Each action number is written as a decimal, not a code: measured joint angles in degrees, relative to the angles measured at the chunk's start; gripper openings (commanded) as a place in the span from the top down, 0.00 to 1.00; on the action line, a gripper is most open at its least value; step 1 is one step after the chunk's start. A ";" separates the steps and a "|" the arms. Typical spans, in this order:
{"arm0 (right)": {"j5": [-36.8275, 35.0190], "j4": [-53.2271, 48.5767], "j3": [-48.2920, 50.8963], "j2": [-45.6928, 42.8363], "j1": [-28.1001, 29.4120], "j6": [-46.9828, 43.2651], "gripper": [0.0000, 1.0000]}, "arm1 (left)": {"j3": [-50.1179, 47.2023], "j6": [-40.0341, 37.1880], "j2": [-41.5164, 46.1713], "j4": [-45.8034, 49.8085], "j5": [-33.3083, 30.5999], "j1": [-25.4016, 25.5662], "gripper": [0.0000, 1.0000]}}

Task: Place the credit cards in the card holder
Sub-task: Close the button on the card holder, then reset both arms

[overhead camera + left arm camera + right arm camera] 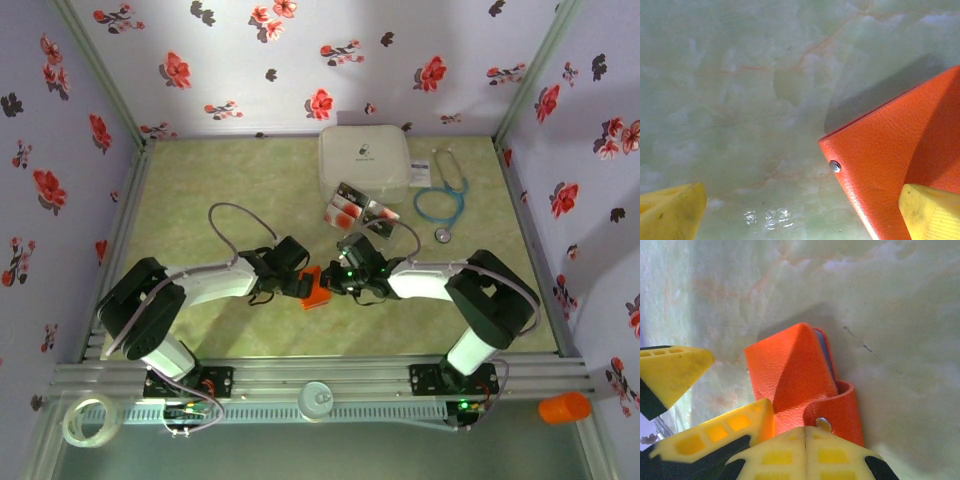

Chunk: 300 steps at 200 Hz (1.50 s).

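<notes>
**Left gripper released, right gripper closed at the orange wallet, cards still by the white case**

The small flat orange folding card holder [316,293] lies on the pale green marbled table [200,180], in the middle near the front edge, between the two grippers. In the right wrist view the card holder [790,375] is folded, with a ridge raised upward, a thin grey-blue inside layer at its edge, and a strap with a metal snap [823,424].

The left gripper [298,287] is released. In its wrist view the left gripper [802,200] has its yellow fingers [670,210] wide apart. One is well clear of the card holder [885,160] and the other is in front of its corner.

The right gripper [335,283] is closed at the card holder. In its wrist view the right gripper [740,382] has both fingers together at the holder's strap; I cannot tell if they press there.

The small flat credit cards with black band and red patch [348,208] lie in an overlapping group farther back, just in front of the big white rounded case [362,155]. A blue stethoscope [445,195] is to the right of this case.
</notes>
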State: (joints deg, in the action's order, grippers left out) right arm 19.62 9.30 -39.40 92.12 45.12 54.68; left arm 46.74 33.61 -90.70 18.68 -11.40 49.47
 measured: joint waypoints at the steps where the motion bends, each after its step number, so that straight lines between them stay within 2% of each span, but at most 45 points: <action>1: 0.00 -0.04 0.00 -0.07 0.00 0.00 0.99 | 0.00 0.00 0.00 0.00 0.00 0.00 0.00; 10: -0.09 -0.46 -0.11 -0.72 -0.15 -0.02 0.87 | -0.02 -0.02 0.00 -0.02 0.00 0.02 0.00; 16: -0.13 -0.72 -0.15 -1.18 -0.17 -0.02 0.82 | -0.02 -0.09 0.00 -0.02 0.00 0.02 0.00; 42: -0.59 -1.92 -0.15 -3.32 -0.44 -0.13 0.78 | -0.09 -0.28 0.00 -0.11 0.00 0.02 0.00; 85: -1.84 -4.85 -0.13 -7.91 -1.73 -0.31 0.61 | -0.20 -0.61 0.22 -0.20 0.00 0.02 0.00; 137: -6.10 -14.32 0.20 -20.00 -6.82 -2.80 0.29 | 1.62 -1.09 7.54 3.80 0.02 -0.39 0.00; 153: -8.48 -18.53 0.20 -25.75 -9.53 -3.58 0.12 | 3.58 -1.27 10.82 4.33 0.02 -1.42 0.00; 167: -10.93 -22.27 0.17 -30.45 -12.20 -4.85 0.02 | 4.66 -1.38 13.81 4.33 -0.02 -3.41 0.00; 204: -21.24 -33.62 -0.74 -40.57 -21.18 -8.63 0.01 | 4.87 -2.78 21.14 4.26 -0.83 -14.45 0.00; 233: -34.56 -37.38 -2.16 -42.53 -26.93 -11.08 0.01 | 2.25 -7.45 27.06 0.02 -5.03 -23.32 0.00; 259: -44.92 -36.22 -2.69 -38.69 -32.57 -14.62 0.01 | -3.98 -13.99 31.98 -7.69 -8.63 -29.46 0.00; 283: -49.51 -32.61 -3.78 -30.42 -38.53 -17.97 0.01 | -8.15 -18.95 32.24 -13.77 -10.86 -36.00 0.00; 300: -51.95 -28.87 -3.78 -24.90 -40.26 -21.16 0.01 | -10.86 -21.77 30.36 -19.28 -12.24 -39.08 0.00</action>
State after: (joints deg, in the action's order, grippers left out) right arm -32.34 -19.57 -43.18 67.22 4.86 33.52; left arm 35.88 11.84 -60.34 -0.60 -23.64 10.39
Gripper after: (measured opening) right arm 0.993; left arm 0.998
